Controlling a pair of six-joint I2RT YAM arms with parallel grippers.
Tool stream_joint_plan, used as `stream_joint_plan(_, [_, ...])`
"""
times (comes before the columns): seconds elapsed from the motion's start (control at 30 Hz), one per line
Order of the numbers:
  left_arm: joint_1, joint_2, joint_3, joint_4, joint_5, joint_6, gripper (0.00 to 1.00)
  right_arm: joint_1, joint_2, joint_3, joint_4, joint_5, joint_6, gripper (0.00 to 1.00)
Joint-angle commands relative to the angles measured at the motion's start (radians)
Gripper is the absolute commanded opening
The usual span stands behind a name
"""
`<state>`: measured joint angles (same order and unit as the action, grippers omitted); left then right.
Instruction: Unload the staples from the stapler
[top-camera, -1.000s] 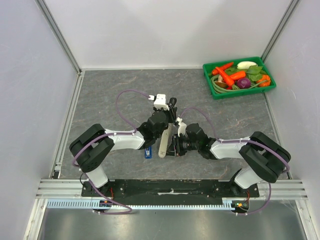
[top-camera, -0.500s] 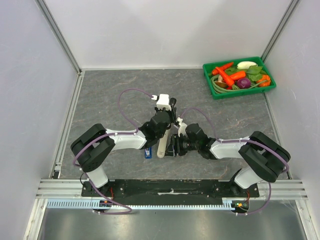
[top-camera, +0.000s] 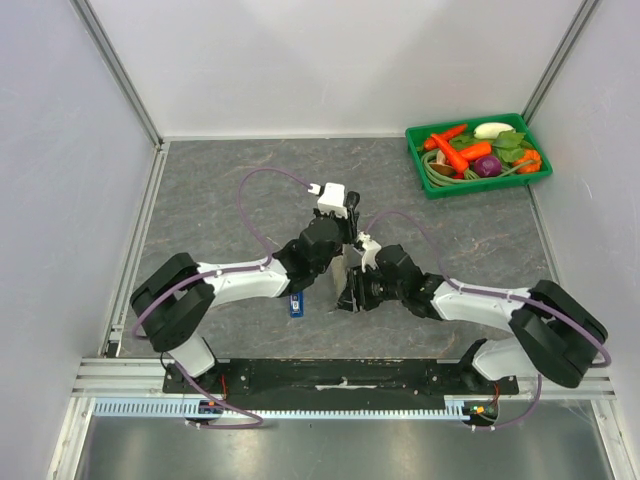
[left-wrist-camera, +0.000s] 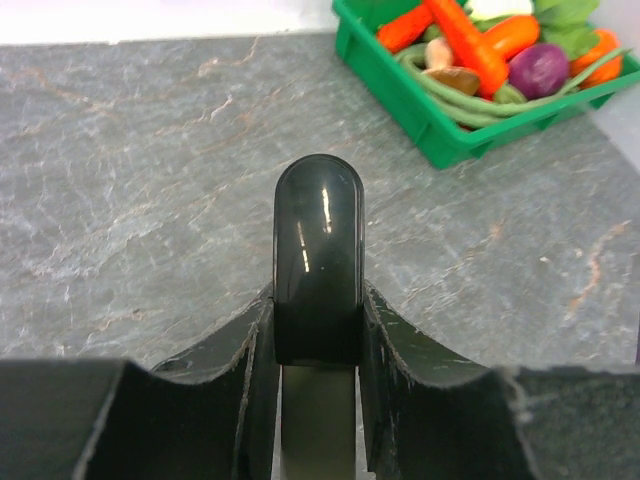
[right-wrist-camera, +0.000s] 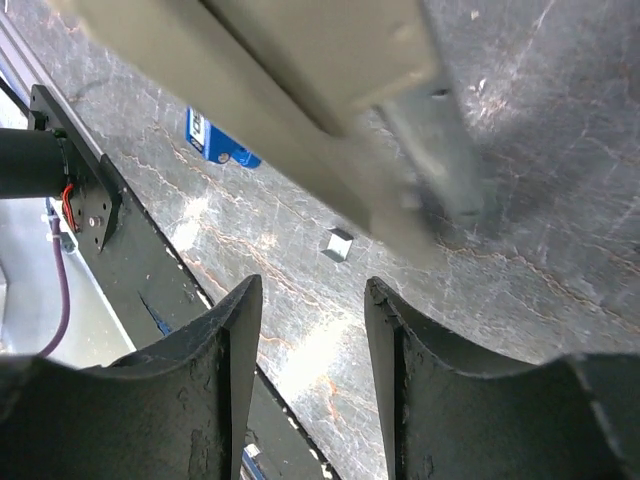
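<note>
My left gripper (left-wrist-camera: 318, 300) is shut on the stapler (left-wrist-camera: 318, 240), whose glossy black end sticks out past the fingers and whose beige body runs back between them. In the top view the left gripper (top-camera: 337, 262) holds the stapler (top-camera: 341, 277) tilted above the table. The right gripper (top-camera: 346, 297) sits just below it. In the right wrist view the right gripper (right-wrist-camera: 312, 320) is open and empty, under the blurred beige stapler (right-wrist-camera: 290, 80) and its grey metal channel (right-wrist-camera: 435, 150). A small silvery block of staples (right-wrist-camera: 339, 244) lies on the table.
A small blue box (top-camera: 296, 305) lies on the grey table beside the stapler; it also shows as the blue box (right-wrist-camera: 215, 140) in the right wrist view. A green tray of vegetables (top-camera: 430, 186) stands at the back right. The black base rail (right-wrist-camera: 120, 270) runs in front of the right gripper.
The right gripper has opened wider and come off the stapler. The left gripper has lifted the stapler up and slightly right, so less of its beige body shows from above.
</note>
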<state>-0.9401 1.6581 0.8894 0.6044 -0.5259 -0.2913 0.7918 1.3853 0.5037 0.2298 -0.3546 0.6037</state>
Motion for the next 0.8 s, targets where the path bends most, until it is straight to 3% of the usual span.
stream_joint_plan(0.0, [-0.042, -0.098, 0.026, -0.115, 0.108, 0.07, 0.02, -0.02, -0.132, 0.108, 0.034, 0.157, -0.048, 0.53])
stream_joint_plan(0.47, [-0.042, -0.435, 0.085, -0.347, 0.181, 0.101, 0.02, -0.02, -0.336, 0.194, -0.26, 0.371, -0.151, 0.54])
stream_joint_plan(0.6, [-0.042, -0.543, 0.068, -0.394, 0.21, 0.073, 0.02, -0.02, -0.342, 0.213, -0.334, 0.479, -0.162, 0.49])
stream_joint_plan(0.77, [-0.04, -0.673, 0.037, -0.46, 0.205, 0.06, 0.02, -0.02, -0.341, 0.237, -0.379, 0.457, -0.156, 0.43])
